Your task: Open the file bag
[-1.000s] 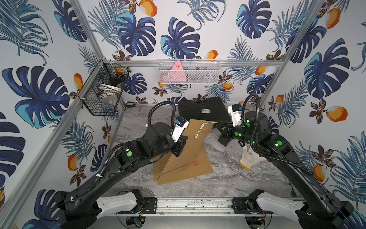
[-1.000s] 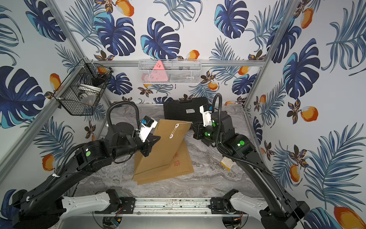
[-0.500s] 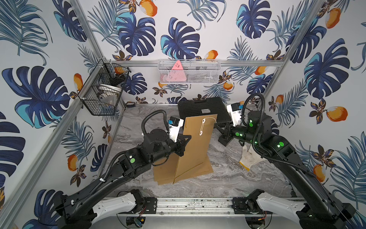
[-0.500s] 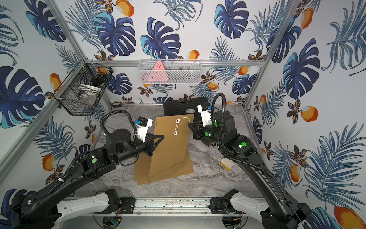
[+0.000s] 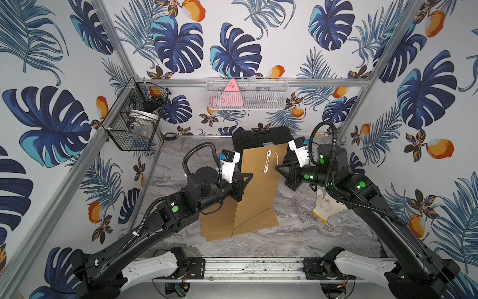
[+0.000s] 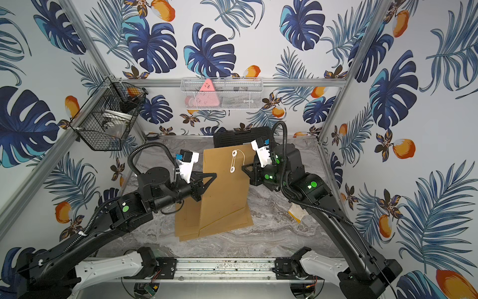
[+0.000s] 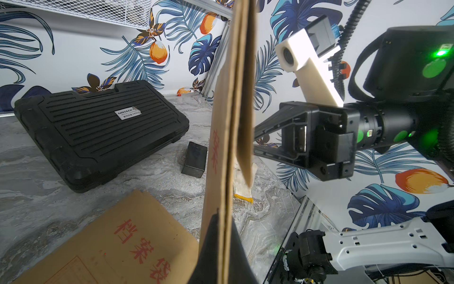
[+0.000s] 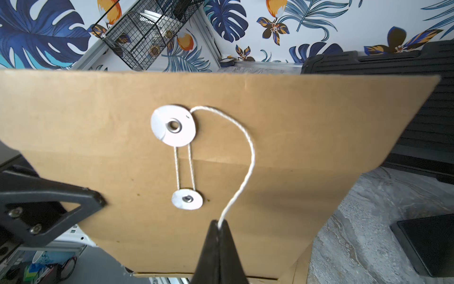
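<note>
Your left gripper (image 5: pixel 247 178) is clamped shut on the side edge of the file bag (image 5: pixel 258 186), holding it upright above mid-table (image 5: pixel 297 233), flap end up.

Your right gripper (image 8: pixel 217 227) has its jaws pinched together on the free end of the white string (image 8: pixel 248 157). That string curves up to the upper paper disc (image 8: pixel 174 126). Two strands run from it down to the lower paper disc (image 8: pixel 187 199).

Red characters run down the held bag's far face. In the left wrist view they are edge-on and unreadable.

A second file bag (image 7: pixel 110 246) lies flat beneath it, printed "档案袋" in red.

Black tool case (image 7: pixel 98 127) behind, by the back wall. Its white label (image 7: pixel 128 113) reads "GREENER". The smaller line under it is too small to read.

White glove (image 5: pixel 323 207) with a yellow cuff lies under your right arm.
</note>
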You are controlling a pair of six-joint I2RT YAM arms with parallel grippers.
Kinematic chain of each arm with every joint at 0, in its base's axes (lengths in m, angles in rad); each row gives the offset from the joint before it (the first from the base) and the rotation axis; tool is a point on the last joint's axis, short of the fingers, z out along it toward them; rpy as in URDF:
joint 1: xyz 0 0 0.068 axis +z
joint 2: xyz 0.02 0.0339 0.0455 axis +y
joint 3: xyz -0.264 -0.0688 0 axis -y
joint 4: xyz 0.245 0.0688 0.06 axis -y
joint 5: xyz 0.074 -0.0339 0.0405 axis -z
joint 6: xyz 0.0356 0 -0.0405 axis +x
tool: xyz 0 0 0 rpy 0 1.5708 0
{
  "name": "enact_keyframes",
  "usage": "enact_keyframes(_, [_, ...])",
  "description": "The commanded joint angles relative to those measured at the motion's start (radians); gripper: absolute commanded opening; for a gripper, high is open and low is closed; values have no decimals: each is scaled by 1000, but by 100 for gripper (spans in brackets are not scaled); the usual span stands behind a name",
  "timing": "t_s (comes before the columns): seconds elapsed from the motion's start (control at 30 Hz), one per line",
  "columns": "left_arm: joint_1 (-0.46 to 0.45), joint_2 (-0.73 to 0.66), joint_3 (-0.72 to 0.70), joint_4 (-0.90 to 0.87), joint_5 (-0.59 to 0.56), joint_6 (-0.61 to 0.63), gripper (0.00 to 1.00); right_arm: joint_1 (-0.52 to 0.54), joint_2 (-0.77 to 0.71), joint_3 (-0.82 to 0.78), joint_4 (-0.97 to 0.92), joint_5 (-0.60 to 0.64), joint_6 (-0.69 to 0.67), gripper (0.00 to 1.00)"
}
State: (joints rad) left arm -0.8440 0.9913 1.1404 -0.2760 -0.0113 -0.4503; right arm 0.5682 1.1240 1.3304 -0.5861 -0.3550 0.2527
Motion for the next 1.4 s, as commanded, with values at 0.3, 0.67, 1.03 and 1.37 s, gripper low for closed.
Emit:
enact_keyframes(0.3, [-1,-9,7,46,-19,-13,0,1,13,-2,-51,-127,-64,0])
enact_keyframes(0.67, [-1,-13,4,50,-29,-21,0,1,16,-17,-70,-203,-91,0])
enact_keyframes(1.03, [-1,-14,7,49,-35,-22,0,2,35,-23,-93,-257,-111,0])
enact_keyframes(1.37, [-1,-13,8,38,-47,-19,0,10,57,-17,-105,-317,-123,0])
